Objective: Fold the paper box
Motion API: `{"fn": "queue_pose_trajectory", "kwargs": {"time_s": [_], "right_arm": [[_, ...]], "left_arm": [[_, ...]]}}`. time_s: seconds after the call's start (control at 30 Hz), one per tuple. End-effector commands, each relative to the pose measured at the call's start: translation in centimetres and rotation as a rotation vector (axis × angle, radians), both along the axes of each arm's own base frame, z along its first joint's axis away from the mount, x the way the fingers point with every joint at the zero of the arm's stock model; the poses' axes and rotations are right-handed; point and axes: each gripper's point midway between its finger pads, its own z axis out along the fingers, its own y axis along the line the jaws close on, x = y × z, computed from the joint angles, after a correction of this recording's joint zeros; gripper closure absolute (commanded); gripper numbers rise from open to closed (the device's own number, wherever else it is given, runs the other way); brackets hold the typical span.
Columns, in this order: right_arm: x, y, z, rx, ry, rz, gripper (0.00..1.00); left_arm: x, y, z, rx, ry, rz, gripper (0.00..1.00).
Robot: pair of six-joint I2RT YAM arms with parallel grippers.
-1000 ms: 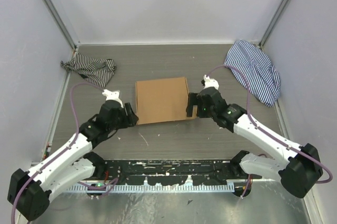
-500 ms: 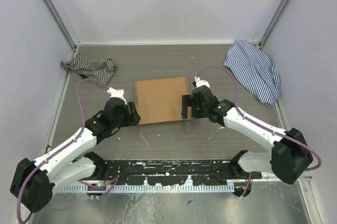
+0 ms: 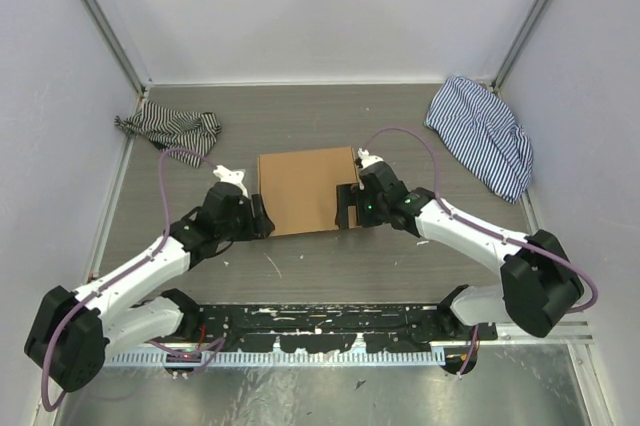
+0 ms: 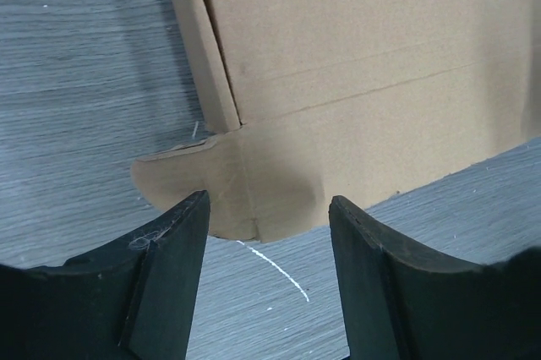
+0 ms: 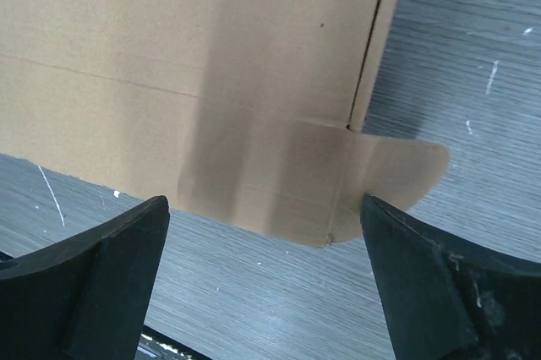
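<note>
The paper box (image 3: 305,191) is matt brown cardboard, the table (image 3: 300,116) matt grey wood-grain, the blue-striped cloth (image 3: 480,131) soft woven fabric.

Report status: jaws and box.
Both jaws open, empty, at paper box near corners. Box on table, corner tabs flat. Striped cloths far off, nothing blocking.

White links (image 3: 140,276), black joints (image 3: 535,286), purple cables (image 3: 400,133), with black left hand (image 3: 262,218) and right hand (image 3: 345,208).

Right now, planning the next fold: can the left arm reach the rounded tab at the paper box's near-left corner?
Probably yes: its jaws stand open just short of the rounded tab of the paper box, only bare table between.
</note>
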Motion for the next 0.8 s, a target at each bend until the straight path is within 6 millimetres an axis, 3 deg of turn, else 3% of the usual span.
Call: {"fn": "queue_pose_trajectory", "kwargs": {"time_s": [0.0, 0.3, 0.57, 0.77], "right_arm": [[0.2, 1.7, 0.5, 0.055, -0.013, 0.070, 0.00], [0.9, -0.6, -1.1, -0.090, -0.047, 0.008, 0.00], [1.9, -0.5, 1.1, -0.071, -0.120, -0.005, 0.00], [2.1, 0.0, 0.4, -0.076, -0.105, 0.032, 0.00]], "left_arm": [[0.5, -1.6, 1.0, -0.054, -0.023, -0.050, 0.35], [0.9, -0.9, 0.0, -0.010, -0.036, -0.034, 0.34], [1.7, 1.0, 1.5, 0.042, -0.142, 0.020, 0.29], [2.2, 1.3, 1.2, 0.043, -0.194, 0.030, 0.19]]}}
